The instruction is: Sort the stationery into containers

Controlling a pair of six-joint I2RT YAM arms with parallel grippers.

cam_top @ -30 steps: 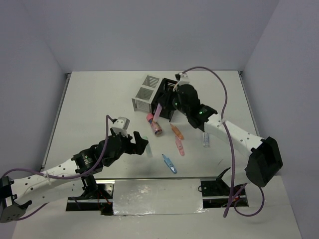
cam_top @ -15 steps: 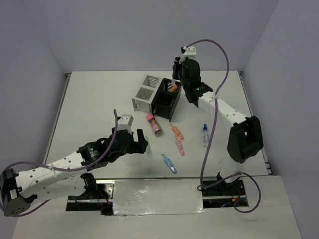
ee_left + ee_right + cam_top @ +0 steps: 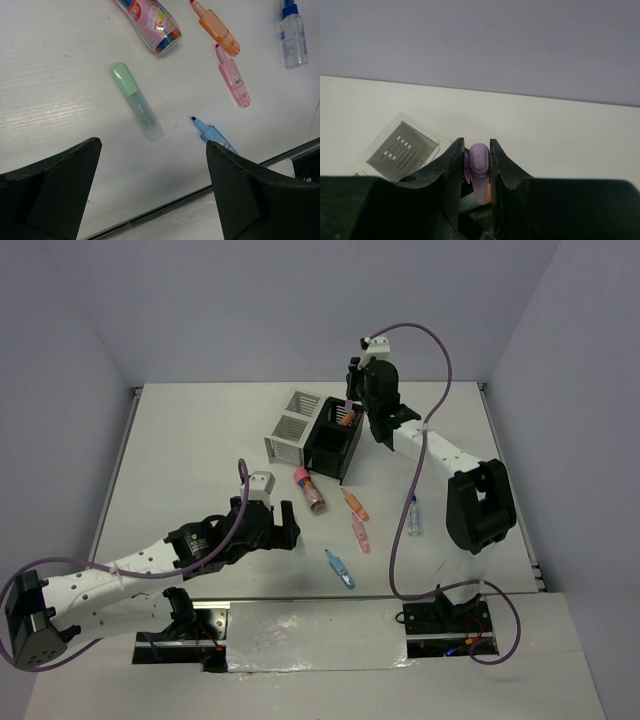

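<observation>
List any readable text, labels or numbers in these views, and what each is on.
Nothing reads clearly as text.
Stubby pink plastic tube: colourful printed label, blurred, unreadable.
Pale green plastic highlighter: row of dark print on the barrel, too small.
Translucent pink highlighter: small dark mark, too small.
Clear plastic bottle with blue cap: blue label print, too small.

Purple pen (image 3: 479,165) upright at black organiser (image 3: 335,445) top; green highlighter (image 3: 136,101) lies flat.
</observation>
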